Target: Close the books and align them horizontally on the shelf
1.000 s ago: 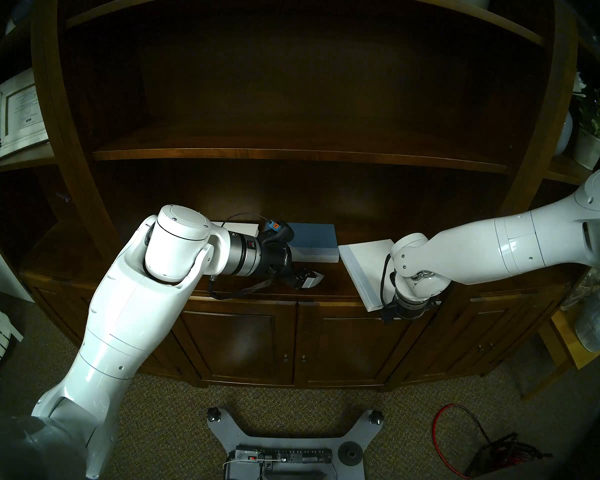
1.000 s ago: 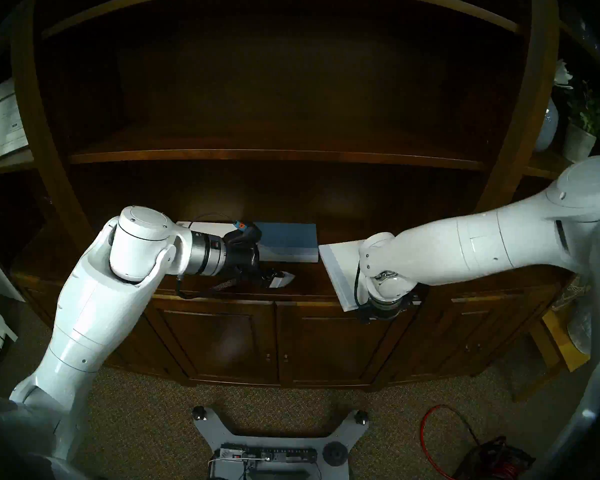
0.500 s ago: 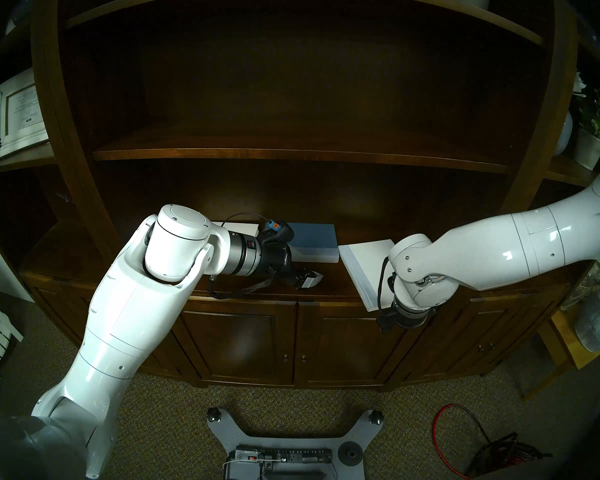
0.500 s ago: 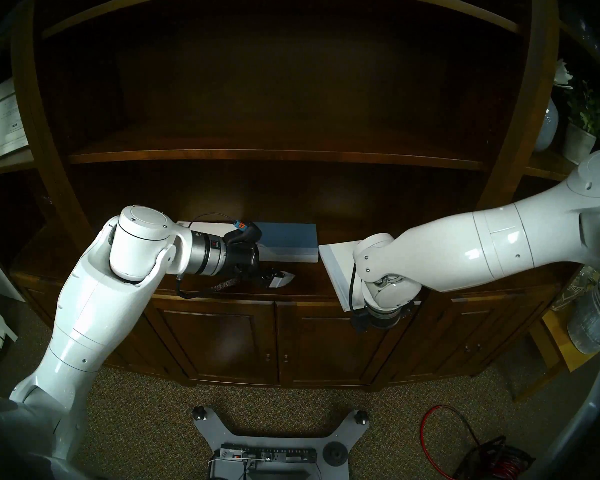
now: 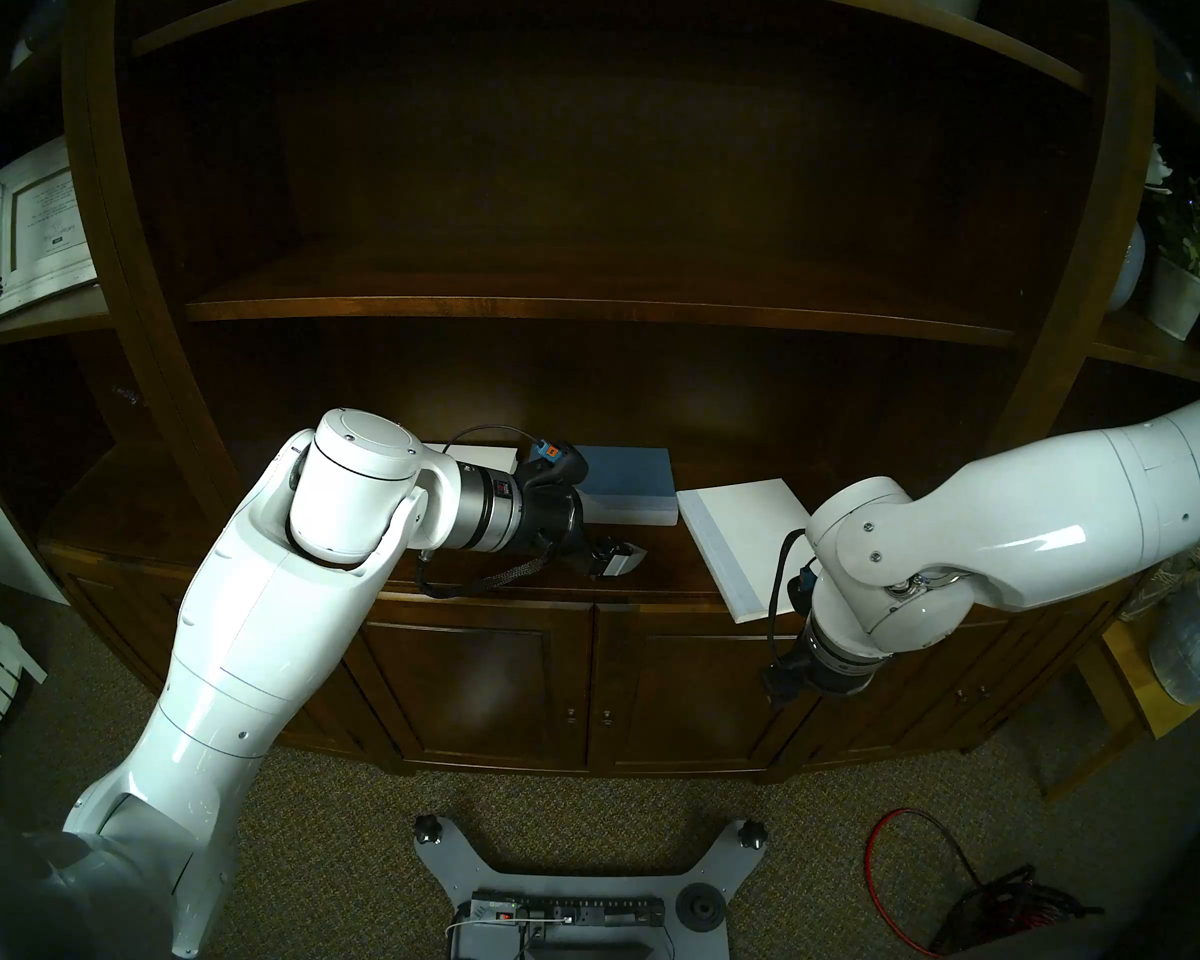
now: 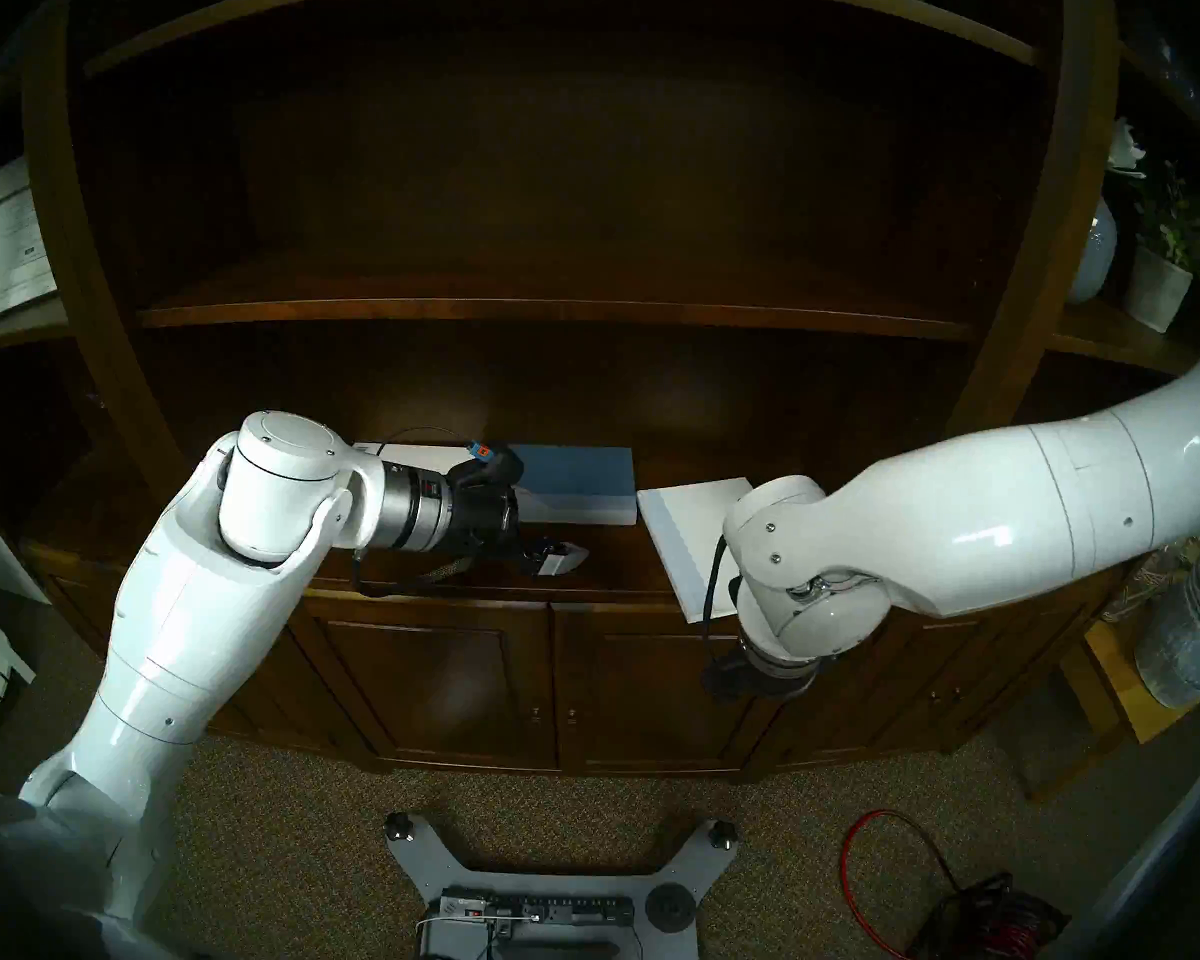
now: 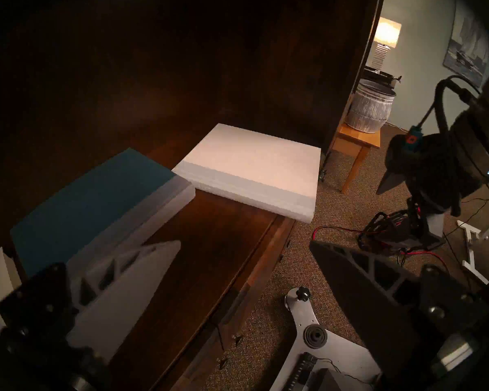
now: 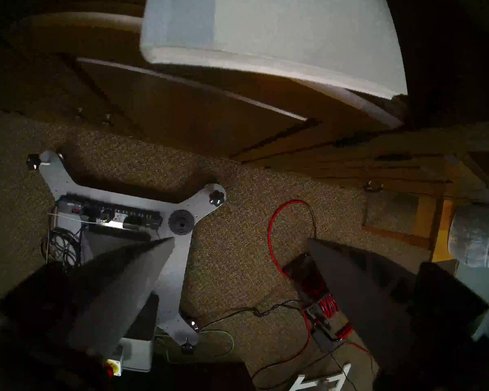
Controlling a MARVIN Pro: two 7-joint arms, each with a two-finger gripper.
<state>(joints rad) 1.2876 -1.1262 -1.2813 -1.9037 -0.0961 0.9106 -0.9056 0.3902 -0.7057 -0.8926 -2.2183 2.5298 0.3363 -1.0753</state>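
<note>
The blue book lies closed and square on the shelf, and shows in the left wrist view. The white book with the grey-blue spine strip lies closed to its right, skewed, its near corner hanging over the shelf's front edge. A third white book lies behind my left wrist, mostly hidden. My left gripper is open and empty just in front of the blue book. My right gripper is open and empty, pointing down at the floor in front of the cabinet, near the skewed book.
Cabinet doors stand below the shelf, a thinner upper board above it. The robot base and a red cable lie on the carpet. A grey bucket stands on a small wooden table at the right. A white-framed picture stands at the left.
My right arm has drawn back from the skewed white book, moving up and to the right in front of the cabinet. The book stayed put. The left arm has not moved.
</note>
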